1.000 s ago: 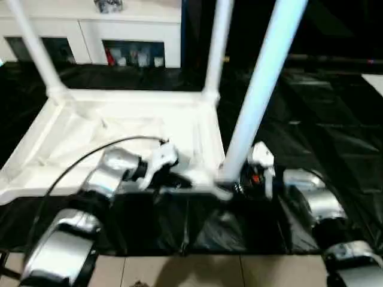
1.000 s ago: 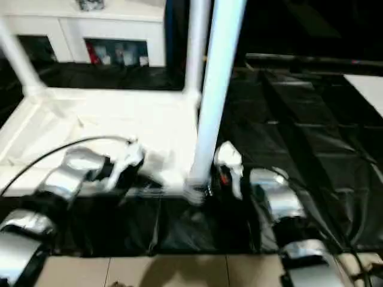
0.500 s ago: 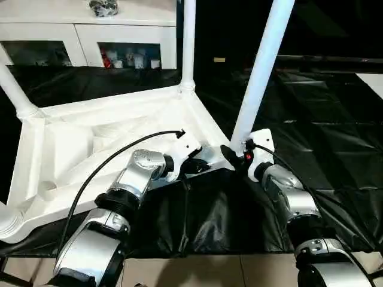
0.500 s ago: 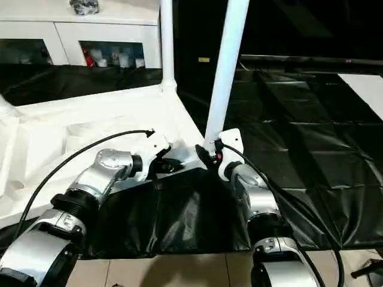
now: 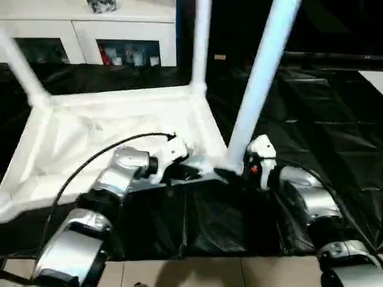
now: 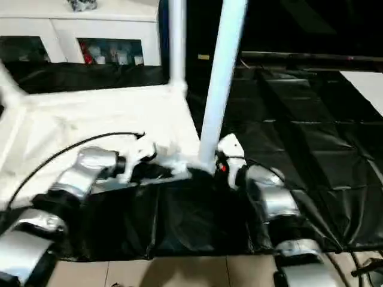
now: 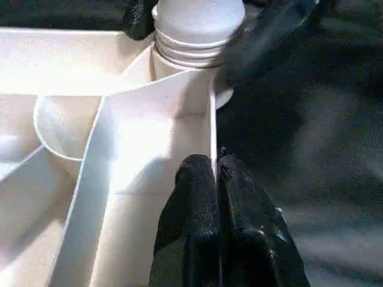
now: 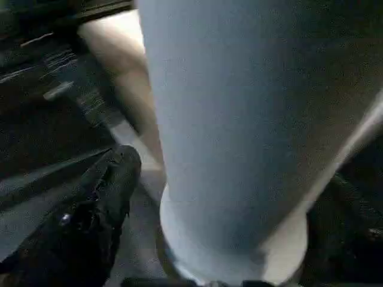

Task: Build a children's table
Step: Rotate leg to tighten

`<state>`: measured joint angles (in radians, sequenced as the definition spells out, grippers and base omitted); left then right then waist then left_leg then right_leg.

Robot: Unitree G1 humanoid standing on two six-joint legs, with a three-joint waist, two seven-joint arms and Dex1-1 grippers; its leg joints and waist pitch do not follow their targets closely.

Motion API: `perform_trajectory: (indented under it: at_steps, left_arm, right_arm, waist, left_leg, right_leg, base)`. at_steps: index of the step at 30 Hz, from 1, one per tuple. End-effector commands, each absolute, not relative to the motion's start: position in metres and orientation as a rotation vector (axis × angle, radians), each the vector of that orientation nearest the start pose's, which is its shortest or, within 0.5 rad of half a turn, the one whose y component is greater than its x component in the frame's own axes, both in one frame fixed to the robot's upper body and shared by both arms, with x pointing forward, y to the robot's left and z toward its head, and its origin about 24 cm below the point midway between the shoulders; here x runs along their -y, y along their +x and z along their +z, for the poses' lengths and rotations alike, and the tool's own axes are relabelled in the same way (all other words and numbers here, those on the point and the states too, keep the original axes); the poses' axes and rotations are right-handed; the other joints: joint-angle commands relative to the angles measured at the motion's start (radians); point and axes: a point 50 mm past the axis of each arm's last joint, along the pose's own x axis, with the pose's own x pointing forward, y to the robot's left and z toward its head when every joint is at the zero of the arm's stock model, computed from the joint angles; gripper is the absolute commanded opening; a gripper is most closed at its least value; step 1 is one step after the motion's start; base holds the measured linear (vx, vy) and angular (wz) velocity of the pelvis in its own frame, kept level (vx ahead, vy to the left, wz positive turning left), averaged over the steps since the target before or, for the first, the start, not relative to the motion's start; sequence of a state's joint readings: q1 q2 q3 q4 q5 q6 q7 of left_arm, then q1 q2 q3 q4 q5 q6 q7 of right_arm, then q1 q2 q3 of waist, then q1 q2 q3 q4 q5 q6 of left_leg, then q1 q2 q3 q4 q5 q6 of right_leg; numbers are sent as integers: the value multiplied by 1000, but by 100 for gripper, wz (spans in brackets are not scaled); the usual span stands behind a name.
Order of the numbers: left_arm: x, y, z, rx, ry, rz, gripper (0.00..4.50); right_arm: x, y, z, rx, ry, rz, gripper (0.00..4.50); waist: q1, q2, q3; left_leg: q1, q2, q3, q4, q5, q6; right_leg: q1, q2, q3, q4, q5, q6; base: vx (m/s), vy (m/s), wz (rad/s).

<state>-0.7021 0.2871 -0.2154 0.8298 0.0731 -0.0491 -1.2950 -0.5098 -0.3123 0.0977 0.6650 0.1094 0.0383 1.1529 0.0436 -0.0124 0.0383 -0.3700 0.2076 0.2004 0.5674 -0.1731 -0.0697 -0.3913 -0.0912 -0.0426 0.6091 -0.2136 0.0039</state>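
Two black fingers [image 7: 197, 197] of left gripper [image 7: 216, 173] clenched on thin wall of tabletop [image 5: 114, 128] near corner. Right gripper [image 8: 227, 239] straddles base of near leg [image 5: 258, 86]; one finger [image 8: 102, 191] beside tube, grip looks loose. Leg upright, long axis vertical, foot in corner socket [image 7: 191, 66]. Tabletop upside down on black sheet [image 5: 323, 125]. Other legs [image 5: 200, 45] stand in far sockets. Cabinet [image 5: 119, 36] behind.

White tabletop [image 5: 114, 128] with ribbed underside, white legs [image 5: 261, 78], the near one tinged bluish. Black sheeting [image 5: 323, 113] covers the work table. Silver forearms [image 5: 122, 167], black fingers [image 7: 197, 203], white cabinet [image 5: 78, 27] at twelve o'clock.
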Motion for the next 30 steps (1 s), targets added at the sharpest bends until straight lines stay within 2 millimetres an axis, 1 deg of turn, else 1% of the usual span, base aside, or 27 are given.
perform_trajectory:
  at_steps: [1,2,3,4,5,6,8,9,10,11,13,15,16,17,19,20,21,22,23,24,25,26,27,28,29,30]
  left_arm:
    - [-119,325,55,-378,338,-1488,0]
    - [-123,323,56,-397,342,-1522,0]
    - [-125,323,56,-407,346,-1542,0]
    - [-125,322,56,-408,347,-1546,0]
    - [-126,322,57,-414,353,-1563,0]
    - [-127,321,57,-414,355,-1577,0]
    - [-129,321,58,-416,357,-1589,0]
    - [-129,321,59,-416,358,-1594,0]
    - [-130,321,59,-416,357,-1595,0]
    - [-131,321,59,-415,355,-1590,0]
    - [-131,322,59,-415,350,-1579,0]
    - [-130,323,56,-410,356,-1536,0]
    - [-129,325,55,-408,357,-1506,0]
    - [-129,326,55,-407,358,-1488,0]
    - [-126,330,52,-406,366,-1395,0]
    - [-125,331,52,-406,366,-1392,0]
    - [-123,333,51,-400,360,-1345,0]
    - [-117,337,51,-385,338,-1281,0]
    - [-110,340,51,-373,326,-1233,0]
    - [-101,343,51,-357,312,-1171,0]
    - [-97,344,51,-351,302,-1145,0]
    - [-95,345,51,-348,297,-1131,0]
    - [-80,345,51,-330,284,-1097,0]
    - [-78,345,50,-328,278,-1095,0]
    - [-64,344,50,-316,244,-1074,0]
    - [-61,343,50,-311,237,-1069,0]
  right_arm:
    - [143,302,30,-384,-103,1314,368]
    - [145,301,31,-405,-119,1351,356]
    - [146,301,31,-416,-123,1374,356]
    - [146,301,32,-418,-123,1379,344]
    - [146,300,32,-428,-127,1402,333]
    - [146,300,32,-430,-132,1417,320]
    - [145,300,33,-434,-134,1435,301]
    - [144,300,34,-433,-132,1444,301]
    - [143,300,34,-431,-128,1449,288]
    - [142,300,34,-428,-123,1453,281]
    - [139,301,35,-410,-95,1446,273]
    - [135,302,34,-384,-57,1398,269]
    - [134,303,33,-367,-47,1356,269]
    - [133,304,32,-357,-41,1329,268]
    - [129,307,26,-336,-43,1194,266]
    - [129,308,26,-336,-43,1190,266]
    - [128,310,23,-331,-46,1115,266]
    - [126,312,18,-333,-51,1017,266]
    - [123,314,15,-333,-40,946,266]
    - [118,316,11,-334,-15,861,266]
    - [116,317,10,-335,-2,821,265]
    - [115,318,9,-336,4,800,265]
    - [105,322,8,-334,44,713,265]
    - [104,322,8,-334,49,702,265]
    - [94,324,7,-337,70,642,265]
    - [91,325,7,-338,73,629,265]
  waist:
    - [5,-5,-52]
    - [6,-7,-53]
    - [7,-6,-53]
    - [8,-6,-53]
    - [8,-10,-52]
    - [12,-10,-53]
    - [16,-11,-53]
    - [17,-11,-54]
    - [18,-7,-55]
    - [17,-9,-54]
    - [18,-5,-56]
    - [18,-5,-56]
    - [18,-6,-56]
    - [18,-4,-55]
    - [17,-6,-52]
    - [13,-6,-50]
    - [12,-7,-50]
    - [8,-7,-48]
    - [4,-9,-47]
    - [-1,-9,-46]
    - [-2,-8,-45]
    - [-4,-10,-45]
    - [-5,-9,-45]
    - [-9,-7,-45]
    - [-10,-7,-47]
    - [-10,-6,-49]
  left_leg:
    - [9,29,-6,-52,-179,104]
    - [10,29,-5,-51,-176,102]
    - [10,29,-5,-51,-179,101]
    - [11,29,-5,-51,-179,100]
    - [10,30,-5,-51,-180,98]
    - [13,31,-5,-52,-176,94]
    - [14,31,-4,-51,-168,94]
    - [14,31,-4,-50,-163,94]
    - [14,31,-5,-50,-157,94]
    - [13,30,-4,-50,-155,94]
    - [13,29,-4,-48,-149,95]
    - [13,29,-4,-48,-145,96]
    - [13,29,-4,-48,-149,94]
    - [13,29,-4,-49,-153,90]
    - [16,29,-5,-52,-190,67]
    - [15,29,-7,-56,-209,51]
    - [16,28,-8,-57,-220,42]
    - [19,29,-9,-60,-240,26]
    - [19,28,-10,-61,-250,19]
    - [20,27,-12,-64,-268,2]
    - [22,27,-13,-65,-273,1]
    - [20,25,-13,-65,-282,3]
    - [21,25,-14,-65,-284,5]
    - [20,25,-13,-66,-280,5]
    - [19,24,-13,-65,-267,7]
    - [16,22,-13,-64,-248,11]
  right_leg:
    - [42,-42,29,-65,-46,-275]
    - [42,-43,28,-64,-45,-281]
    - [41,-43,28,-63,-46,-286]
    - [41,-43,29,-63,-46,-289]
    - [40,-43,29,-63,-49,-288]
    - [40,-45,29,-62,-57,-288]
    - [39,-45,30,-61,-44,-292]
    - [40,-44,30,-58,-36,-293]
    - [40,-44,29,-56,-21,-295]
    - [40,-43,29,-57,-17,-296]
    - [42,-43,29,-54,8,-300]
    - [42,-43,29,-53,22,-304]
    - [42,-43,29,-54,18,-303]
    - [41,-44,29,-54,10,-301]
    - [38,-44,30,-61,-57,-287]
    - [37,-46,31,-66,-104,-274]
    - [37,-47,31,-69,-133,-265]
    - [32,-48,33,-74,-176,-252]
    - [31,-48,34,-76,-198,-246]
    - [29,-49,36,-82,-257,-222]
    - [27,-48,35,-85,-269,-216]
    - [28,-47,35,-89,-287,-204]
    - [27,-47,35,-89,-290,-201]
    - [25,-47,37,-89,-278,-199]
    - [27,-45,36,-88,-258,-199]
    - [30,-45,36,-85,-231,-201]
  base:
    - [0,0,0]
    - [0,0,0]
    - [0,0,0]
    - [0,0,0]
    - [0,0,0]
    - [0,0,0]
    - [0,0,0]
    - [0,0,0]
    - [0,0,0]
    - [0,0,0]
    - [0,0,0]
    - [0,0,0]
    - [0,0,0]
    - [0,0,0]
    - [0,0,0]
    - [0,0,0]
    - [0,0,0]
    - [0,0,0]
    - [0,0,0]
    - [0,0,0]
    - [0,0,0]
    - [0,0,0]
    - [0,0,0]
    - [0,0,0]
    - [0,0,0]
    - [0,0,0]
